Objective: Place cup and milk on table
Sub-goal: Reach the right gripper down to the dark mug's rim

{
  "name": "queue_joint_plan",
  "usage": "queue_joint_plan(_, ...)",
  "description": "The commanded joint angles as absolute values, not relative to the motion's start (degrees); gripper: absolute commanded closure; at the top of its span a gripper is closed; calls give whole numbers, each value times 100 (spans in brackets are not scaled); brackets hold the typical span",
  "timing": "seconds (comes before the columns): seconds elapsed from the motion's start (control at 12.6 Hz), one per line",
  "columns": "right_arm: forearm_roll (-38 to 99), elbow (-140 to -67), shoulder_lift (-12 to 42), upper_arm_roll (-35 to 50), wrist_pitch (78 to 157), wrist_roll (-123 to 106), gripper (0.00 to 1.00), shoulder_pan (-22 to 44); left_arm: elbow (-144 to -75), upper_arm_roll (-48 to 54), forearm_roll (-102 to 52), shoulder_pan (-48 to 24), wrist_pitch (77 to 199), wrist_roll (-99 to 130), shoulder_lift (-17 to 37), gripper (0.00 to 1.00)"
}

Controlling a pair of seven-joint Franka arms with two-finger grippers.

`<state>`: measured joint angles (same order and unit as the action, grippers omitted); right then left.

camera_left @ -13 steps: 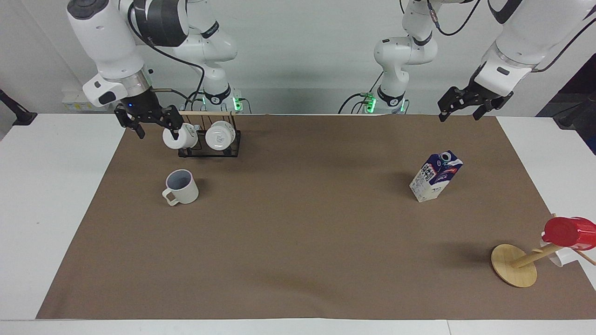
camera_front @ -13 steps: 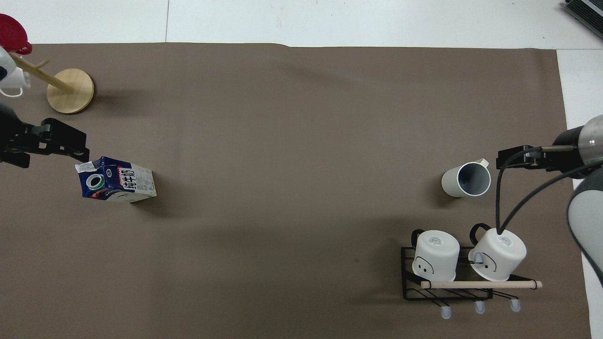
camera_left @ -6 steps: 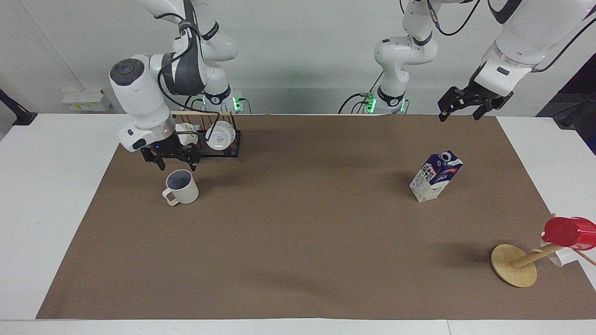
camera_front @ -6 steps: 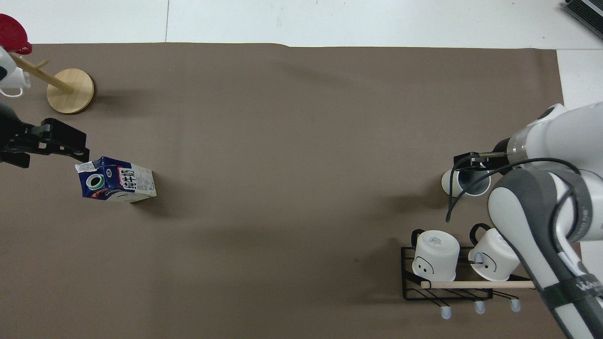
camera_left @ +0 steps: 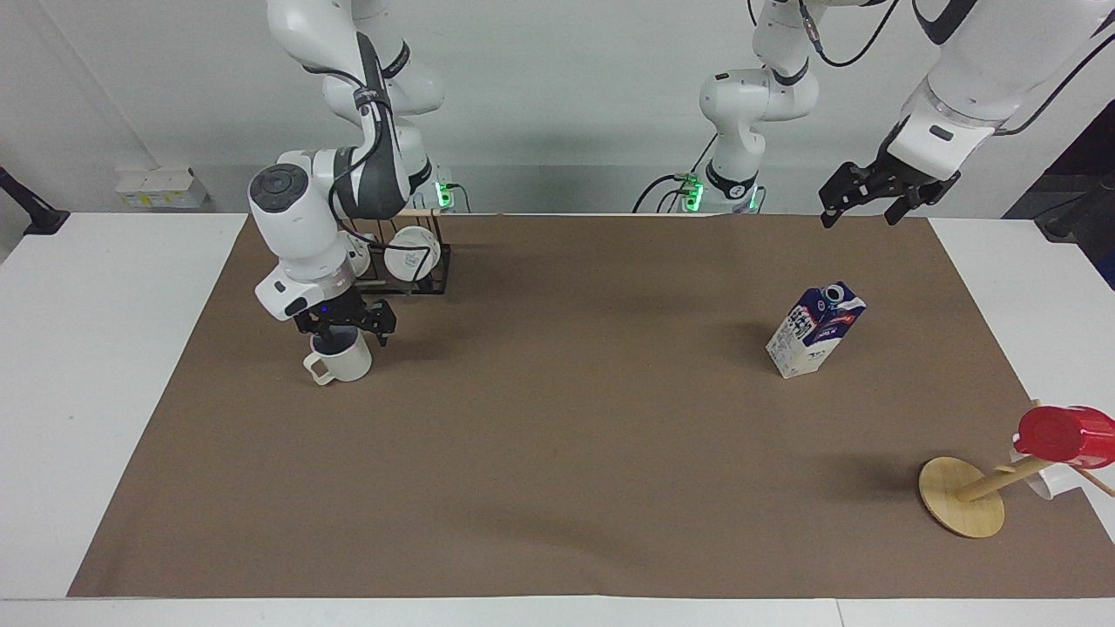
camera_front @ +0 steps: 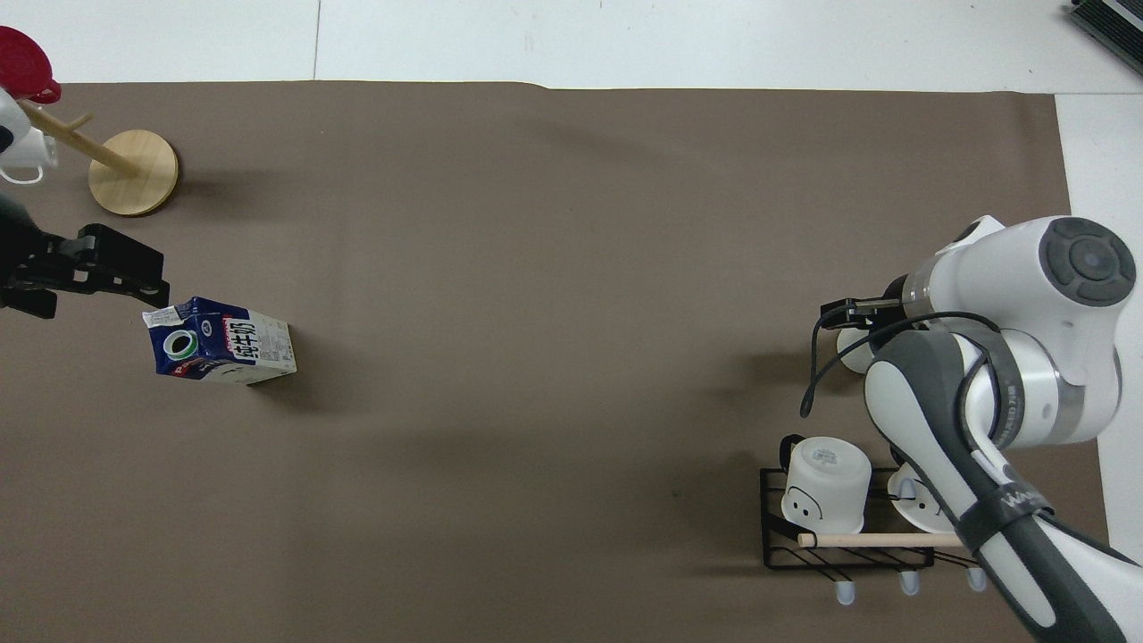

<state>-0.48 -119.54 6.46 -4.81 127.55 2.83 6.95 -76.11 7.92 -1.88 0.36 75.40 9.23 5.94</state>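
In the facing view, the cup (camera_left: 344,360) stands upright on the brown sheet of the worktop (camera_left: 557,453) at about 9 o'clock from the sheet's centre, toward the right arm's end, its handle turned to 7 o'clock. The right end effector (camera_left: 346,324) is directly over the cup's mouth, fingers apart, with the tips at about rim height; whether they touch the rim I cannot tell. Just nearer the robots than the cup is a black wire rack (camera_left: 409,274) holding two white mugs (camera_front: 826,484), close to the sheet's edge on the robots' side. The milk (camera_left: 814,330) stands at about 3 o'clock from centre, toward the left arm's end. The left end effector (camera_left: 862,198) waits with fingers apart, high over the sheet's robot-side edge at 1 o'clock from the milk and well apart from it. A wooden stand (camera_left: 962,496) carrying a red cup (camera_left: 1067,435) occupies the 4 o'clock corner. The broad middle of the sheet between cup and milk lies open.
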Motion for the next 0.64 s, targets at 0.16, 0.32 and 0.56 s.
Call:
queue_joint_plan(0.16, 35, -12146, 809, -457, 13130, -7, 0, 651, -7726, 782, -255, 70, 7515, 967, 475, 0)
queue_joint_plan(0.32, 35, -12190, 826, -457, 13192, -149, 0, 615, -7726, 782, -255, 70, 7515, 967, 475, 0)
queue_joint_plan(0.56, 35, -12190, 835, -457, 13166, -149, 45, 624, -7726, 782, -255, 70, 7515, 967, 475, 0)
